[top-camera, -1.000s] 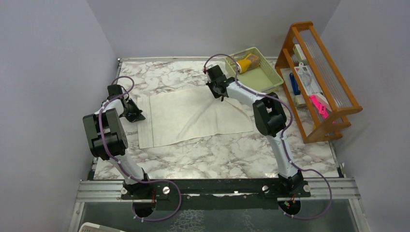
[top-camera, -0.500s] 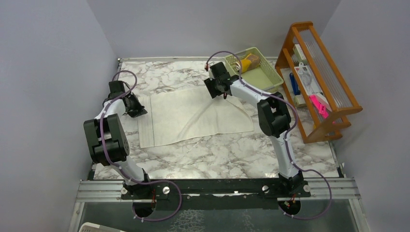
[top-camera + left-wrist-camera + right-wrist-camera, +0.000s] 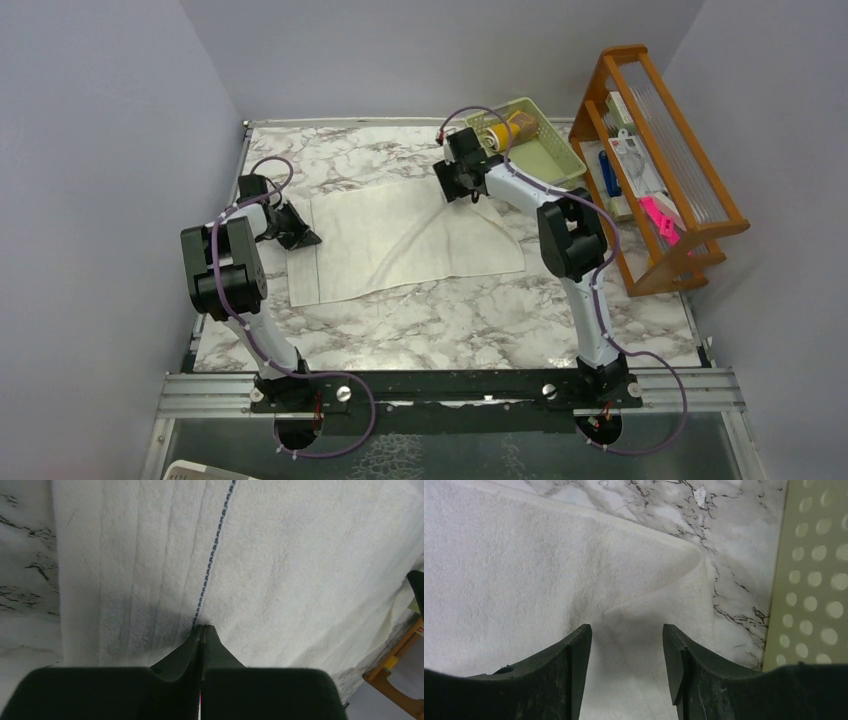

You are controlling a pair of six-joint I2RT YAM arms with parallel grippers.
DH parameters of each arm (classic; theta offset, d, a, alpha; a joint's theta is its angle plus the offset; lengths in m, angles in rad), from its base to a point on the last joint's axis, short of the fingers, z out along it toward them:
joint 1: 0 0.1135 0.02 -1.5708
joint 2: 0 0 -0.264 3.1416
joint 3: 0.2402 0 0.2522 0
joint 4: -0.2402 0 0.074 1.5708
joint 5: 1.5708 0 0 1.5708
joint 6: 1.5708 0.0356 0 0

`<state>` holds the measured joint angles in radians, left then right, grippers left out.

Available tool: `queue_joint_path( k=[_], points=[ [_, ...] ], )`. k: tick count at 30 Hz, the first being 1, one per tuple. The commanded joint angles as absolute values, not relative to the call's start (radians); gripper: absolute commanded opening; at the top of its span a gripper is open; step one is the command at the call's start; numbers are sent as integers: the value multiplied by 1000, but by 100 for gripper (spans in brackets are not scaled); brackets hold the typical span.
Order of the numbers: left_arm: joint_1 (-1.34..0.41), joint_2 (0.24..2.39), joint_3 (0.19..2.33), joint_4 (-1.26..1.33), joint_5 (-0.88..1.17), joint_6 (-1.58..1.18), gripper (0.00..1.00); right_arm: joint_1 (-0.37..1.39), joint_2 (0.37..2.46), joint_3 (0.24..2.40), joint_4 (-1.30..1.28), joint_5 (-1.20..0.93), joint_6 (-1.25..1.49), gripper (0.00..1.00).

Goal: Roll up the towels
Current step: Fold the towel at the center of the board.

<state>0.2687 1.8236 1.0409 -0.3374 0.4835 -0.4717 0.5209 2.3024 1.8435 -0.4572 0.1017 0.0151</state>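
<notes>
A cream-white towel (image 3: 400, 240) lies spread flat on the marble table, with a crease across its middle. My left gripper (image 3: 298, 234) is shut, its tips (image 3: 201, 627) resting on the towel's left end beside a blue stitched line (image 3: 215, 545). Nothing shows between its jaws. My right gripper (image 3: 462, 186) is open over the towel's far right corner, its jaws either side of a raised fold (image 3: 644, 602). A mustard-yellow rolled towel (image 3: 505, 131) lies in the pale green basket (image 3: 545, 160). The tan-brown towel lies there too.
The basket stands at the back right, just behind my right gripper; its perforated wall (image 3: 814, 580) shows in the right wrist view. A wooden rack (image 3: 665, 170) with small items stands along the right wall. Grey walls close in the table.
My left gripper has moved slightly right across the towel's left end. My right gripper has shifted slightly right and back toward the towel's far corner.
</notes>
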Motion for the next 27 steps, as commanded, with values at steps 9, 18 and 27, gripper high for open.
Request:
queue_joint_path(
  k=[9, 18, 27],
  points=[
    [273, 1868, 1073, -485, 243, -410, 0, 502, 2354, 1886, -428, 49, 34, 49],
    [273, 1878, 1086, -494, 236, -401, 0, 498, 2361, 1881, -427, 27, 33, 49],
    [275, 1868, 1092, -505, 213, -390, 0, 476, 2373, 1873, -430, 19, 63, 23]
  ],
)
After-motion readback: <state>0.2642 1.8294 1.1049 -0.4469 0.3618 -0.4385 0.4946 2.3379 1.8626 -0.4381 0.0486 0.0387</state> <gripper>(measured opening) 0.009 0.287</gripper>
